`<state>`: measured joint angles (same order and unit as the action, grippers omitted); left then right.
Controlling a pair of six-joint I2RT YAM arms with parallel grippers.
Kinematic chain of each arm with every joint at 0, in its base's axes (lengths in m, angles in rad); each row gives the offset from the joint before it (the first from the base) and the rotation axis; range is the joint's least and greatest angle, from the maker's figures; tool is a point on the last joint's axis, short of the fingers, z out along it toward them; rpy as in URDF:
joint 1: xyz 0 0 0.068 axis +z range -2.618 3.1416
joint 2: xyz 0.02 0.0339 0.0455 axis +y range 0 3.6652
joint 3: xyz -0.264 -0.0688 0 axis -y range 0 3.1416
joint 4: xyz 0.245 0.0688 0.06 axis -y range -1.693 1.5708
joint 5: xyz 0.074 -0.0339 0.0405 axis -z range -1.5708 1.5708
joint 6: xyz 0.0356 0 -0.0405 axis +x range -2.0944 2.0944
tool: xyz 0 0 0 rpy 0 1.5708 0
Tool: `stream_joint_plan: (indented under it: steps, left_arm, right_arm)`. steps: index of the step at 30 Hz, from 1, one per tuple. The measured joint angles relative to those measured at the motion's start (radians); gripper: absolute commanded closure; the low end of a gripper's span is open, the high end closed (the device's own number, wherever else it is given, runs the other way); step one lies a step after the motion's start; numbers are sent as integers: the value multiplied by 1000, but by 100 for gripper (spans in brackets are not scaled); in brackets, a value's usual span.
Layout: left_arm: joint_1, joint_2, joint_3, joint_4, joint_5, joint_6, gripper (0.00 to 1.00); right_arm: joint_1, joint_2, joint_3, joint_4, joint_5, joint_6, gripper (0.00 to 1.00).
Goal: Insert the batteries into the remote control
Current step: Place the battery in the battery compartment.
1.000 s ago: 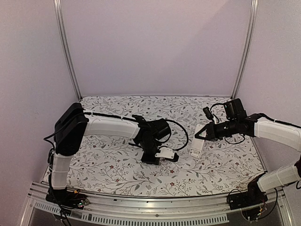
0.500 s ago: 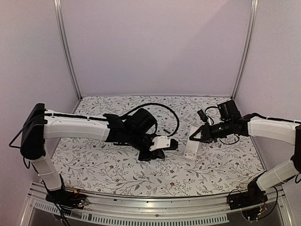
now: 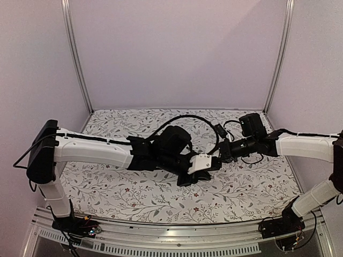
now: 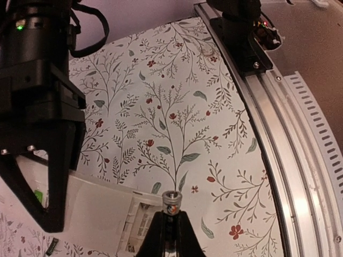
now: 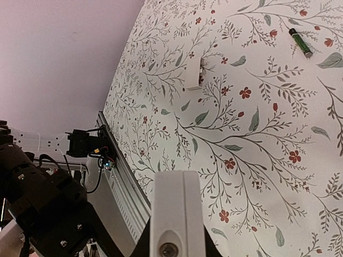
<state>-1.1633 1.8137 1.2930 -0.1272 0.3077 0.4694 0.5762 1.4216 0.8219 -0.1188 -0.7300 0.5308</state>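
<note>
In the left wrist view my left gripper is shut on a thin dark battery whose metal end points forward. The battery's tip is just over the white remote control, at its open battery bay. My right gripper is shut on one end of the remote; its black fingers show at the left of the left wrist view. In the top view the two grippers meet at mid-table, left and right; the remote is mostly hidden there. A second battery lies on the cloth.
A small plain white cover plate lies on the floral cloth beyond the remote. The aluminium front rail and an arm base border the near edge. The cloth covers the table.
My left arm has swung right and stretched out toward the right gripper with the battery. My right gripper has carried the remote left toward the centre, so both now meet.
</note>
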Motion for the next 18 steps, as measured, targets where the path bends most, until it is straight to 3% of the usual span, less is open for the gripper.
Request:
stream_joint_plan:
  steps: [18]
  left_arm:
    - [-5, 33, 0, 9, -35, 60, 95]
  right_arm:
    - [32, 13, 0, 61, -36, 53, 100]
